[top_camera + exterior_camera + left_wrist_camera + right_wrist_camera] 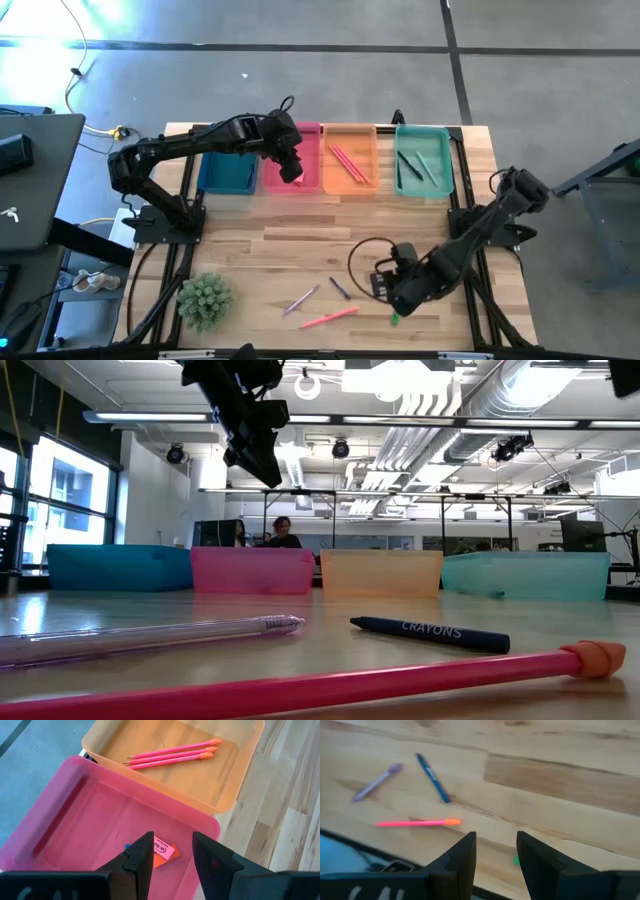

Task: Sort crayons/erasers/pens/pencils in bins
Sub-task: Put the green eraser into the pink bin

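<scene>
Four shallow moulded plastic bins ranged in a row along the far edge of the wooden table [300, 235], presumably one per kind of item: blue bin [227, 175], pink bin [303, 160] next, orange bin [350, 160] beyond that, teal bin [424, 160] at the end. Left gripper [172, 852] hovering over the pink bin, fingers parted, nothing between them; pose judged that of a drop just made. Beneath it, on the pink bin's floor [75, 830], erasers [164, 851]: small flat blocks, pink and orange, a blue corner showing, lying touching one another. In the orange bin beside, three slim pink pencils [172, 754] with orange eraser tips, parallel. Well away from the pink bin, near the table's front edge, right gripper [495, 857] well above bare planks, fingers parted and empty, a small green piece [516, 861] just beside one finger, likely the next pick. Unsorted near it: blue crayon [433, 777], purple pen [376, 782], pink pencil [415, 823].
</scene>
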Controlling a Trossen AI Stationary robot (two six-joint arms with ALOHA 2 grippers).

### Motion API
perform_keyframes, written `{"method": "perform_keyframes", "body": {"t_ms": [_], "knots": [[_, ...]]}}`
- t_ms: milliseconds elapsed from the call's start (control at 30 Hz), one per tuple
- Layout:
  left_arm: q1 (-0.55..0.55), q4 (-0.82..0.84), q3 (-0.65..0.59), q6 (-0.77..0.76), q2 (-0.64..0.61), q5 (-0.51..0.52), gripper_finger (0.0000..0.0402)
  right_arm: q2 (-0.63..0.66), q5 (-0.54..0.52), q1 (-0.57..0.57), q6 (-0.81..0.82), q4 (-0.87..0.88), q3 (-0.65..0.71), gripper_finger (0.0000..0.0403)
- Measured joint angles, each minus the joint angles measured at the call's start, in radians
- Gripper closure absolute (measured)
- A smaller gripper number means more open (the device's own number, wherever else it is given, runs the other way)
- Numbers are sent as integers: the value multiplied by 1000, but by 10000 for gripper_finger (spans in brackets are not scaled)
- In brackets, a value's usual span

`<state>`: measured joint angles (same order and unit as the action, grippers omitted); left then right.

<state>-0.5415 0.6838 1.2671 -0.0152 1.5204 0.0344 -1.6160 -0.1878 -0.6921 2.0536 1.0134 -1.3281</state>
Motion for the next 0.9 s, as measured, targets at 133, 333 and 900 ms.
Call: {"method": "perform_keyframes", "body": {"t_ms": [133,333,900], "knots": [[0,0,0,0,0,0,280,-61,40,-18,64,-8,0,270],[0,0,0,0,0,0,280,-120,154,-49,150,-18,0,270],[2,0,0,0,0,0,280,-198,215,-89,198,-60,0,237]]}}
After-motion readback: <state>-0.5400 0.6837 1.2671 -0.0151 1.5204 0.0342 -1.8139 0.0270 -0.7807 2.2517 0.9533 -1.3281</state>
